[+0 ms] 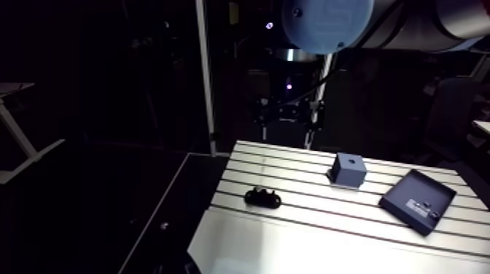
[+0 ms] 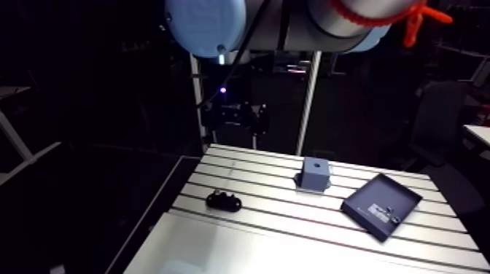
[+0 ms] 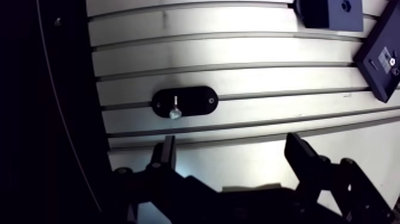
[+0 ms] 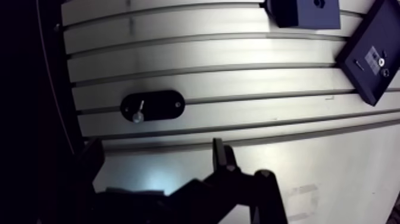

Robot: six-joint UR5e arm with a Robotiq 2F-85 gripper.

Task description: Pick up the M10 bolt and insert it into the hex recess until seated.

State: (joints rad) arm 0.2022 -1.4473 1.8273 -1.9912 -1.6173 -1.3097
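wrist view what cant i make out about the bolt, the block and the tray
Bolt on the black holder: too small in the wrist view to read its head or thread; in the arm view it merges with the dark holder.
Block: cut by the wrist view's edge; its hole is too small to show a hex shape.
Tray: partly cut off; the small parts inside are too small to identify.

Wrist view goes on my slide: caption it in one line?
Open hand above slotted table, bolt on a black oval holder ahead.
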